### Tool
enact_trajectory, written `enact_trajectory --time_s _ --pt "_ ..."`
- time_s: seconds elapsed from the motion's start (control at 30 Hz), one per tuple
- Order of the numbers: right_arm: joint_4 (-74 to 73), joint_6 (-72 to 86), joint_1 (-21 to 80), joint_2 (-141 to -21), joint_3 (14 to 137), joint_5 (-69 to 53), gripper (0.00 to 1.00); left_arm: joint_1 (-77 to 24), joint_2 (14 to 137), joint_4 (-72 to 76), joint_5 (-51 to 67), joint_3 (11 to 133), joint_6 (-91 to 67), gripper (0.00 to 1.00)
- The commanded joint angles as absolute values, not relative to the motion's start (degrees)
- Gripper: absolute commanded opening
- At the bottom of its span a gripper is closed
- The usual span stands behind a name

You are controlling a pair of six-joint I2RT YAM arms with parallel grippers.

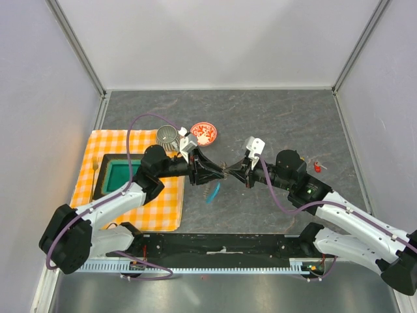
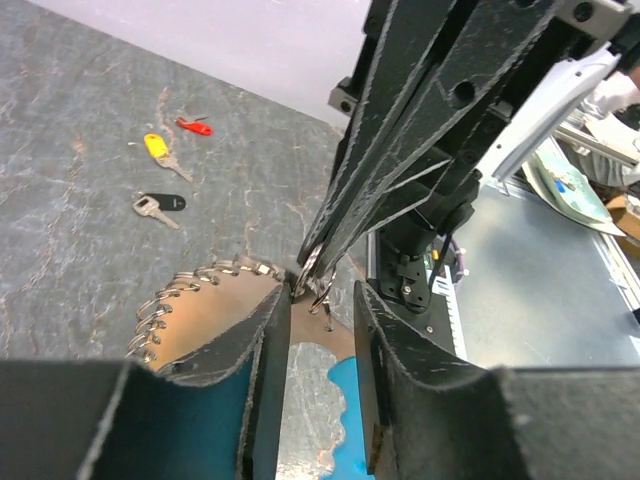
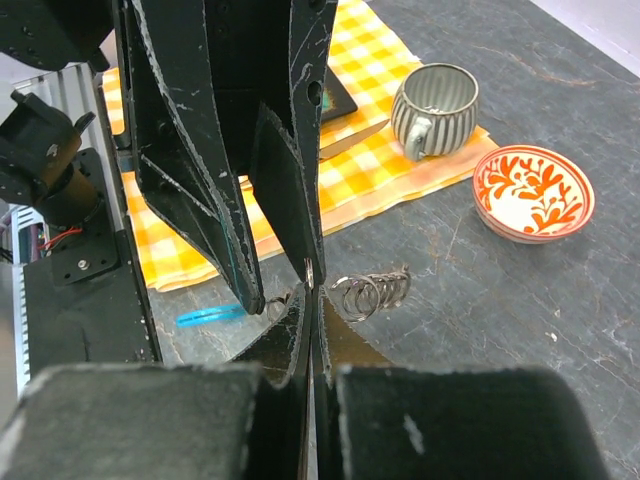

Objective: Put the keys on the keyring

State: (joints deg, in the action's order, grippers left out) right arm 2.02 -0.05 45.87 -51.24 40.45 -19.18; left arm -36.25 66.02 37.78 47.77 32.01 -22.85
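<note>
Keyring: located mid-table between the two arms, with its blue tag at 4 o'clock of the loop in the left wrist view. The right gripper is clenched on one small split ring at the loop's rim. The left gripper straddles the same rim with its jaws part-way apart. No contact with the metal is evident, so it grasps nothing. The black key, yellow key and red key lie loose on the table at 11 to 12 o'clock of the loop, well apart from it. None is threaded. The patterned bowl and ribbed cup stand at 1 to 2 o'clock of the loop in the right wrist view.

Assessment: the step in hand appears to be securing the loop. The left jaws should seat on the rim just beside the right gripper's pinch and away from the tag. That leaves one split ring exposed and steady before any key is fetched. Risk: thin wire slipping from the pinch.
</note>
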Motion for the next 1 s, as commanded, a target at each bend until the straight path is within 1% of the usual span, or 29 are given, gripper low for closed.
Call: enact_trajectory --time_s 0.0,0.1,0.37,0.47,0.57,0.63,0.67,0.7,0.97 --pt "3.9 -1.1 45.8 -50.2 43.2 -22.7 0.0 -37.2 65.6 41.0 53.5 34.4 -20.9 0.34" --pt "4.8 -0.7 45.7 -50.0 42.6 -23.3 0.0 -37.6 65.3 40.6 54.8 34.3 -20.6 0.31" --pt "5.7 -0.6 45.8 -49.7 42.1 -24.3 0.0 -38.1 64.4 38.4 56.2 35.1 -18.6 0.3" --pt "5.8 -0.4 45.8 -49.4 41.9 -24.3 0.0 -38.1 63.4 38.2 57.1 35.3 -18.4 0.26" --pt "6.3 -0.2 45.8 -49.0 41.6 -24.3 0.0 -38.1 62.1 37.6 58.1 35.9 -18.4 0.24" --pt "6.8 -0.2 45.8 -48.7 41.4 -24.5 0.0 -38.1 61.6 36.3 59.2 36.3 -18.3 0.25" --pt "7.2 -0.2 45.8 -48.4 41.1 -24.6 0.0 -38.1 61.3 35.8 59.6 36.8 -18.1 0.27" --pt "7.4 -0.2 45.8 -48.3 41.1 -24.7 0.0 -38.1 61.0 35.2 59.6 37.1 -17.9 0.32" --pt "7.9 1.3 45.8 -47.3 41.0 -25.7 0.0 -38.1 60.0 30.9 62.0 39.6 -16.2 0.34"
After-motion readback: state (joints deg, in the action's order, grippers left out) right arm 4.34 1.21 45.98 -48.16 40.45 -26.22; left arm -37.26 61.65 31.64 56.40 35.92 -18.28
